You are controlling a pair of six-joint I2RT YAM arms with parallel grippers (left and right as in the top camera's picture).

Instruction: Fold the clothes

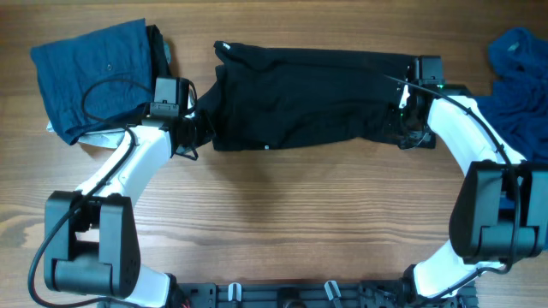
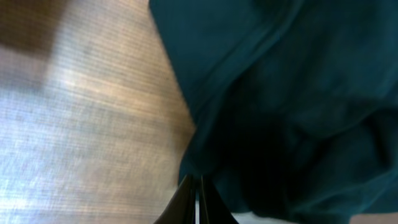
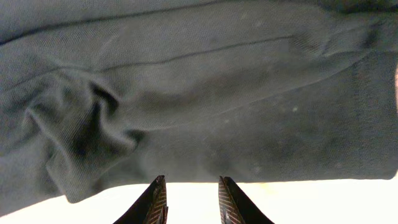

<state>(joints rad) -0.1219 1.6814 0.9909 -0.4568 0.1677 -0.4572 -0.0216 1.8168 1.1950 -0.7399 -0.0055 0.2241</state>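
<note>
Wood table (image 1: 282,197), one black shirt (image 1: 300,94) spread flat between our two grippers.
We see left gripper (image 2: 196,186) closed tight at the shirt's left edge, can't tell if cloth is caught; right gripper (image 3: 191,186) slightly apart, empty, at its right edge. Two blue garments: folded (image 1: 86,77) left of shirt, crumpled (image 1: 518,85) right.

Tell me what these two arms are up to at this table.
A black shirt is being folded; it lies as a long band across the table. The left end effector is shut at its left edge; the right end effector is open at its right end. A folded blue garment lies at top left.
</note>
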